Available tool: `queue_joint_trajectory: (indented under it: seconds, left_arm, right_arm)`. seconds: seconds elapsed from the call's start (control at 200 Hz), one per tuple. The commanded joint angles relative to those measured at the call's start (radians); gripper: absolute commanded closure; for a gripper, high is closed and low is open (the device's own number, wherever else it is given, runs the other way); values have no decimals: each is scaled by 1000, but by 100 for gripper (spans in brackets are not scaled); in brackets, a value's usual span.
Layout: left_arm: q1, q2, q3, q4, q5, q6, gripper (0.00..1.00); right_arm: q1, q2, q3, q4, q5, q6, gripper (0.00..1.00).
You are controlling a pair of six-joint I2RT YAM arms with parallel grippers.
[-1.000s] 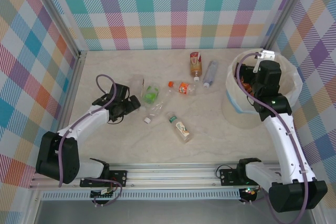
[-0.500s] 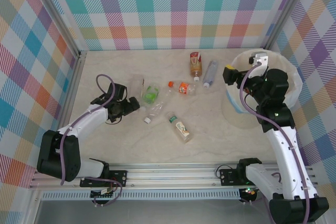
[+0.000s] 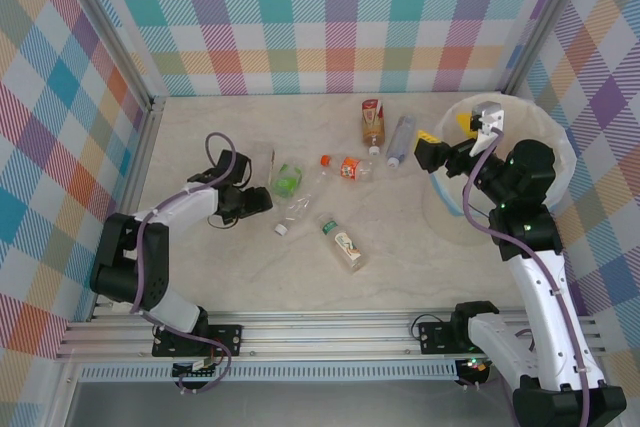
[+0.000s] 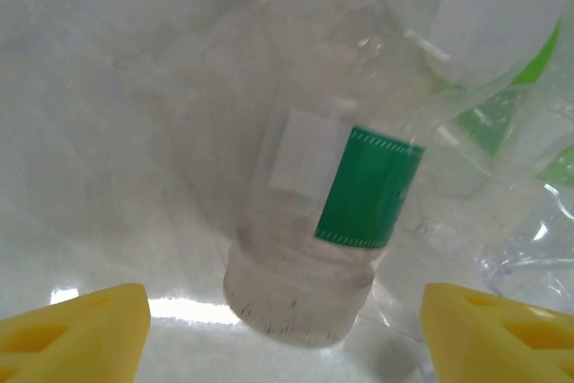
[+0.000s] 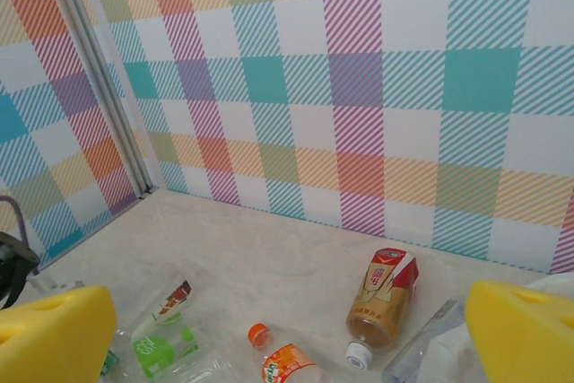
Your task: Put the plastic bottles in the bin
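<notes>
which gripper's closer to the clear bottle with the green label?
Left. The left gripper is right at the green-label bottle, jaws open either side of its base. The right gripper is across the table, open, by the left rim of the bin.

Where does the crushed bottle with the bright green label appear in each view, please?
Top external: the crushed green-label bottle lies left of centre.
Left wrist: it sits upper right, beside a clear dark-green-labelled bottle.
Right wrist: it sits bottom left.
Shared landmark: the orange-capped bottle, to its right in top and right wrist views.
</notes>
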Motion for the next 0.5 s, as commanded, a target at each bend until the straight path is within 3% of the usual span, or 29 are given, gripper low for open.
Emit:
queue_joint_trajectory:
  seconds: [0.0, 0.24, 0.375, 0.495]
  left_arm:
    - [14, 38, 30, 51, -17, 85, 25]
    - [14, 125, 40, 130, -36, 119, 35]
    - [14, 139, 34, 153, -27, 113, 50]
    - [14, 95, -1, 197, -26, 109, 59]
  right_arm:
    - [2, -5, -7, 44, -47, 20, 0]
    - [3, -8, -2, 33, -54, 25, 0]
    - [10, 20, 28, -15, -170, 18, 0]
    - [44, 59, 55, -67, -190, 19, 0]
